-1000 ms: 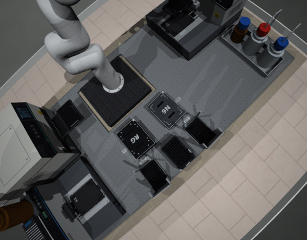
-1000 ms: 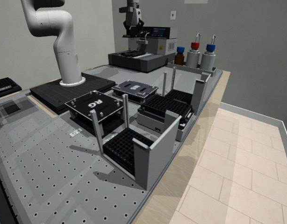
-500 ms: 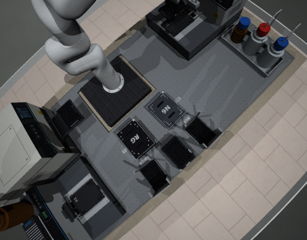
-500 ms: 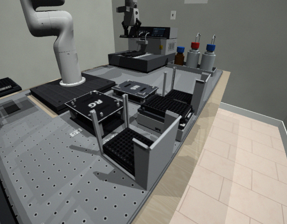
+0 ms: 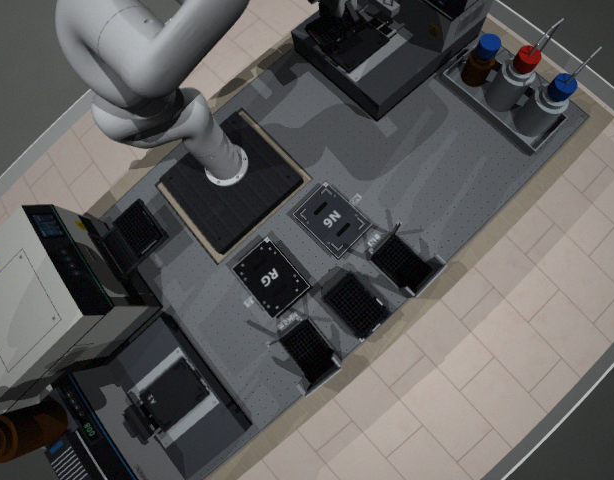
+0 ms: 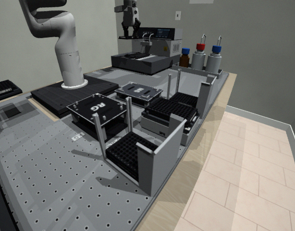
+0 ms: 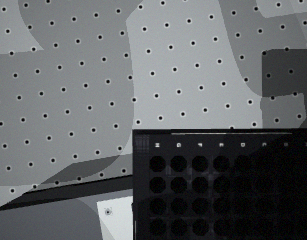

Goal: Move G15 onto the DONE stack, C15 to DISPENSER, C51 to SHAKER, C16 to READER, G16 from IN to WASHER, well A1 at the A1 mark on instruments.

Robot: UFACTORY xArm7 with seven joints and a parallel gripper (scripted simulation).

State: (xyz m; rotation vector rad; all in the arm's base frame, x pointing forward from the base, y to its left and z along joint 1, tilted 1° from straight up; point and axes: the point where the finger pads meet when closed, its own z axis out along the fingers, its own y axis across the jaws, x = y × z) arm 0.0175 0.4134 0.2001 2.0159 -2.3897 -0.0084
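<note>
Jaws clamped wide on a black well plate (image 6: 129, 37), lifted above the washer (image 6: 145, 63) | plate label unreadable | nests marked N6 (image 5: 331, 219), RG (image 5: 270, 277) far below | fingertips hidden behind plate.

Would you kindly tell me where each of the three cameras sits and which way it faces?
Top: high above, looking down on the grey perforated deck; the white arm shows, the gripper only in part.
Exterior: at the deck's front corner, looking along it toward the far instrument; the arm and the gripper, shut on a black multiwell plate, show.
Wrist: on the arm, looking down at the held plate above the deck; no fingers show.
Shared: top and exterior both show the black RG nest.
</note>
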